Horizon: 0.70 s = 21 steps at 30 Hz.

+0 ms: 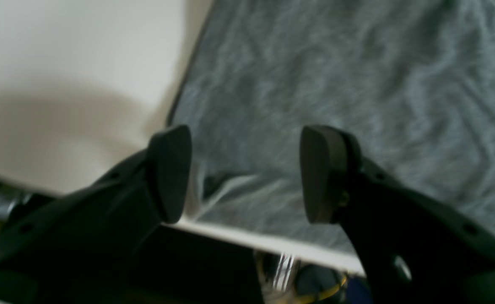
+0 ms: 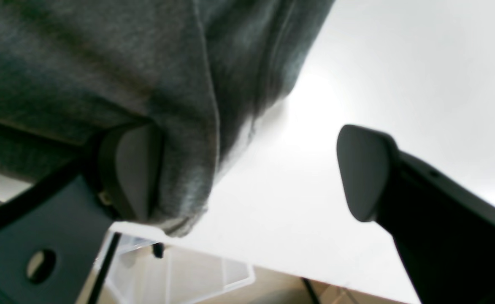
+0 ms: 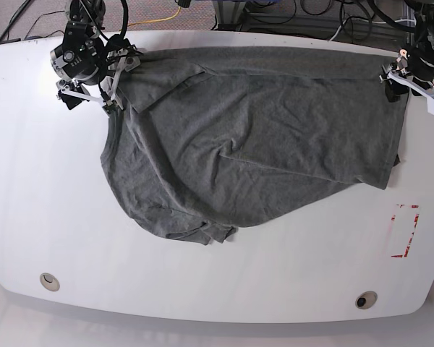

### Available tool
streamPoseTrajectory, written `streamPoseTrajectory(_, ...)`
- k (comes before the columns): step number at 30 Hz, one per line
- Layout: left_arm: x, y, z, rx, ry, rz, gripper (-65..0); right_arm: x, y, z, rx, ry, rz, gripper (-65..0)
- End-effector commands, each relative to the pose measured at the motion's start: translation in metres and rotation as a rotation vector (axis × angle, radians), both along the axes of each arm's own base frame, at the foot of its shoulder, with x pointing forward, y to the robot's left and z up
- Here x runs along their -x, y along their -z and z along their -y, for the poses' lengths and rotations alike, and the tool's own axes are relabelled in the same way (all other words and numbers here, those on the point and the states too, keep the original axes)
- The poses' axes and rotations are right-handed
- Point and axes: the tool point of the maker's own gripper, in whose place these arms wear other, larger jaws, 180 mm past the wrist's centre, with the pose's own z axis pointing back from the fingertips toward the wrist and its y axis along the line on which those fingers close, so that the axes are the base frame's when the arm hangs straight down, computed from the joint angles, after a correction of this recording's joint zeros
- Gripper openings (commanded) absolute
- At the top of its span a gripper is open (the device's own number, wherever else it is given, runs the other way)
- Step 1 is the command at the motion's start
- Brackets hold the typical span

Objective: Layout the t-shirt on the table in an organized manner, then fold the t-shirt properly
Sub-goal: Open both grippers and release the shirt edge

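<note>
The grey t-shirt (image 3: 253, 144) lies spread but rumpled over the white table (image 3: 43, 202), its lower hem bunched toward the front left. My left gripper (image 3: 412, 83) hovers at the shirt's far right corner. In the left wrist view its jaws (image 1: 247, 173) stand open over the cloth (image 1: 336, 76), near the table's edge, with nothing between them. My right gripper (image 3: 90, 94) is at the shirt's far left corner. Its jaws (image 2: 247, 173) are wide open, and a fold of shirt (image 2: 104, 63) drapes against one finger (image 2: 133, 169), above the bare table (image 2: 399, 63).
A red tape rectangle (image 3: 405, 231) marks the table's right side. Two round cable holes (image 3: 49, 280) (image 3: 364, 299) sit near the front edge. Cables and gear lie beyond the far edge. A clear plastic bin (image 2: 179, 274) shows below the table's edge.
</note>
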Motion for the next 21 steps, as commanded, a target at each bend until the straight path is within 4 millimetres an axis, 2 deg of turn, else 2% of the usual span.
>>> streamPoseTrajectory(1, -0.004, -0.007, -0.004, -0.012, 0.003, 0.011, -26.8, -0.010, -0.010, 0.007, 0.024, -0.005, 0.038, -2.4)
streamPoseTrajectory(7, -0.005, -0.016, -0.018, -0.033, -0.033, 0.034, -26.8, -0.020, -0.015, 0.009, 0.029, -0.004, 0.064, -2.4)
streamPoseTrajectory(15, -0.035, -0.042, -0.030, -0.068, -0.034, 0.129, -27.1, -0.040, -0.029, 0.022, 0.071, -0.015, 0.112, -2.4)
streamPoseTrajectory(21, -0.069, -0.069, -0.031, -0.073, -0.034, 0.248, -27.1, -0.062, -0.044, 0.024, 0.076, -0.013, 0.175, -2.4)
